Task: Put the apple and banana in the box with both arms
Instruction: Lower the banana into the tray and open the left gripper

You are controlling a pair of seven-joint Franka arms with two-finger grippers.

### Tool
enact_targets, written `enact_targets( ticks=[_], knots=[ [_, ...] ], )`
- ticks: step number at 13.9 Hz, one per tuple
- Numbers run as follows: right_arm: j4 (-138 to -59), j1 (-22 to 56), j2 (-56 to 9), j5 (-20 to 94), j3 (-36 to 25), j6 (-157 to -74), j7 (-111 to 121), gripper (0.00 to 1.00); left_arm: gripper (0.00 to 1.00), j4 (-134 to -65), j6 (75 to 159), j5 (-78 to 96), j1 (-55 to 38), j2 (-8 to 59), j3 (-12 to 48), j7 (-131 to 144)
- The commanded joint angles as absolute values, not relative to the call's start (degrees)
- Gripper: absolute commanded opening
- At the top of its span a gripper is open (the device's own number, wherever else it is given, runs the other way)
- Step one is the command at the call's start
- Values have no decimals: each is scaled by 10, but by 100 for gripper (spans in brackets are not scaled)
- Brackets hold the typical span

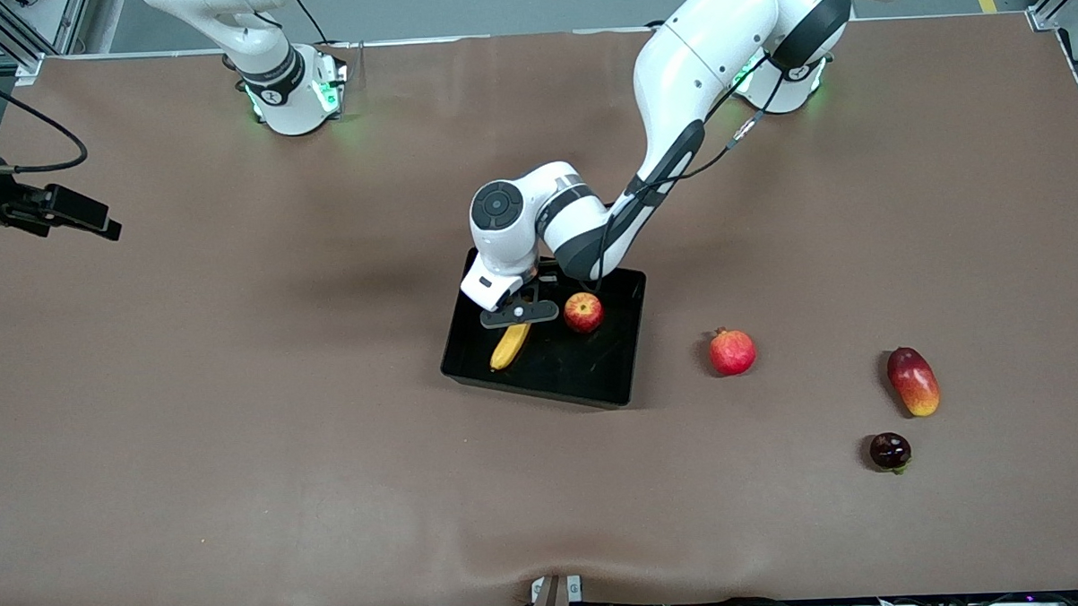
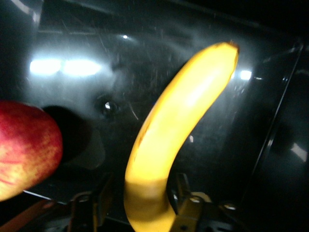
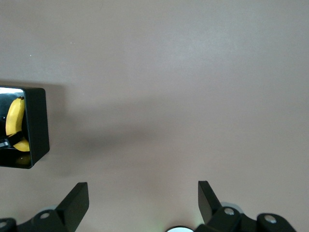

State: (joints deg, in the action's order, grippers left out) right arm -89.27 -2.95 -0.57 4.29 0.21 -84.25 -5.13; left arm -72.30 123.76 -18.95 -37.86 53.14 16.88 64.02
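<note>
Front view shows my left gripper (image 1: pixel 519 314) low in the shallow glossy black plastic box (image 1: pixel 627 376), fingers (image 2: pixel 189 209) flanking the long curved yellow banana (image 1: pixel 510 345), slightly parted; whether they grip it I cannot tell. The small round streaked red apple (image 1: pixel 583 312) lies beside it. Banana is light, bruisable, slippery; take it mid-length. Low walls leave room overhead. My right gripper (image 3: pixel 143 200) waits, wide open, over bare table.

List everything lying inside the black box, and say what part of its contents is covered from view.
Inside the box lie the apple and the banana. The left gripper is over the banana's farther end and hides it in the front view. The box floor under the arm is covered too.
</note>
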Motion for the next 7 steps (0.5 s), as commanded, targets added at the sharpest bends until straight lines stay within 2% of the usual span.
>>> enact_targets(
  ticks=[1,7],
  knots=[
    [-905,-27,9,36,4,-846,-61,100,100,-717,1217,-194,-379,486,142,629],
    [-905,-27,9,36,4,-847,-62,100,100,-720,1094,-135,-245,325,145,489]
  ],
)
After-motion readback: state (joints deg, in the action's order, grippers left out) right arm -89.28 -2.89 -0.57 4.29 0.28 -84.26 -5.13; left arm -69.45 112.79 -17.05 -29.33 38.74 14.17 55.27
